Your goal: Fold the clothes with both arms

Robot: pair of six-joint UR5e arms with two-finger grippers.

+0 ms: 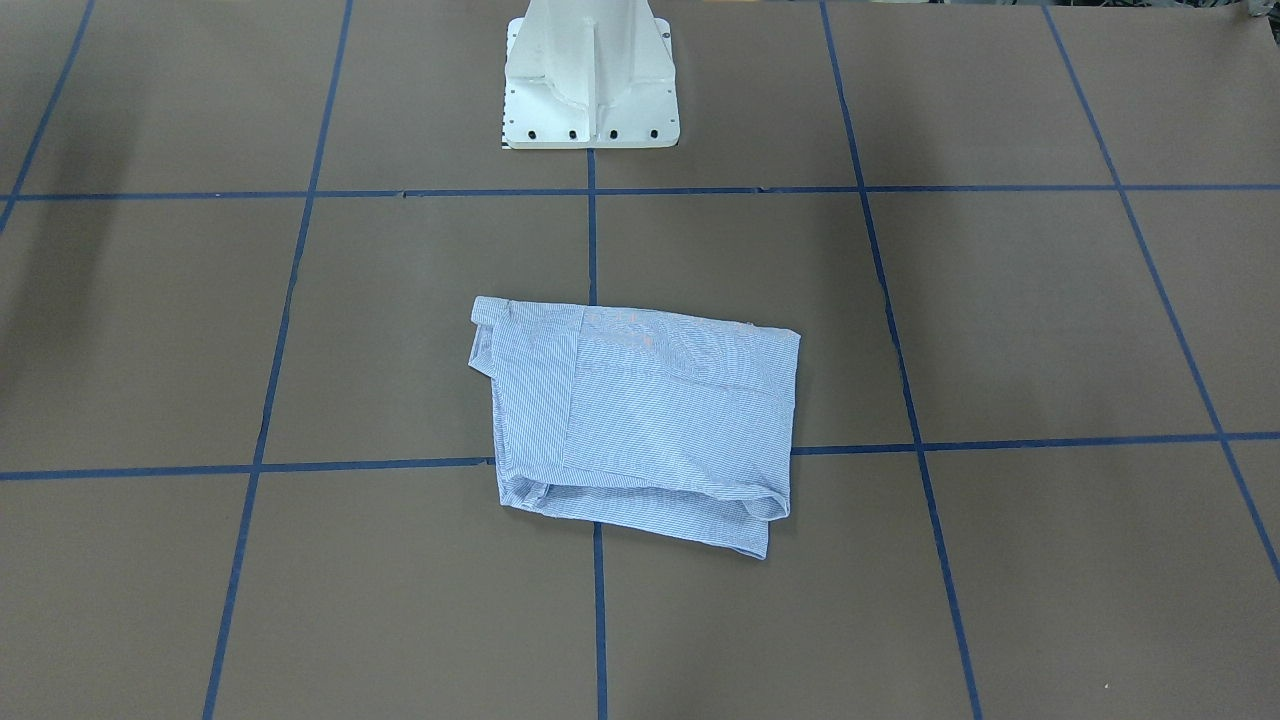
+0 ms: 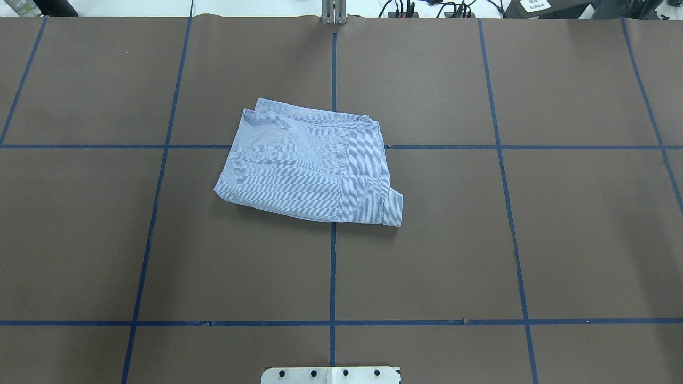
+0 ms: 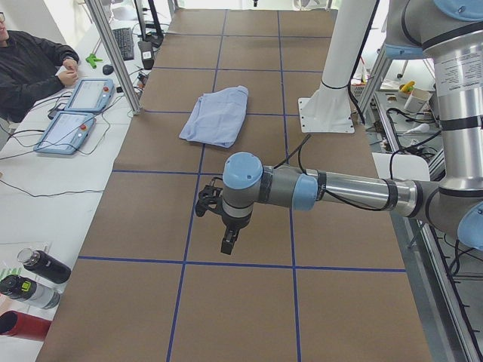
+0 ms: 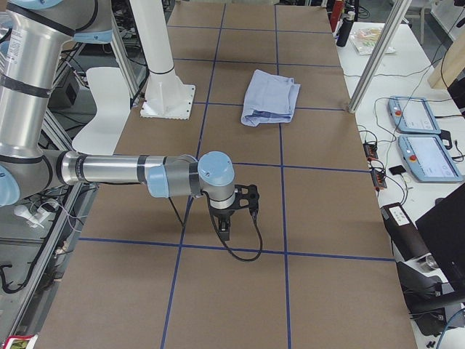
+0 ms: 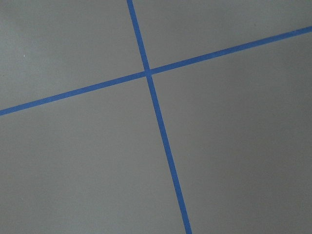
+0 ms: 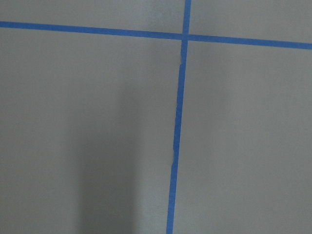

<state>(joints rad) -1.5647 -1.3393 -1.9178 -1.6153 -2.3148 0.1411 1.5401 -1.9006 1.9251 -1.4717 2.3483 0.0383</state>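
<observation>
The clothes are one light blue-and-white striped shirt [image 1: 640, 420], folded into a rough rectangle and lying flat near the table's centre [image 2: 304, 165]. It also shows far up the table in both side views [image 3: 217, 115] [image 4: 270, 98]. Neither arm touches it. My left gripper [image 3: 229, 243] hangs pointing down over bare table, far from the shirt; I cannot tell whether it is open or shut. My right gripper [image 4: 225, 227] hangs the same way at the opposite end, and its state cannot be told either. Both wrist views show only brown table and blue tape.
The white pedestal base [image 1: 590, 90] stands at the robot's edge of the table. Blue tape lines [image 2: 333, 266] grid the brown surface. A seated person [image 3: 30, 68] and teach pendants [image 3: 75, 113] are beside the table, with bottles [image 3: 38, 279] nearby.
</observation>
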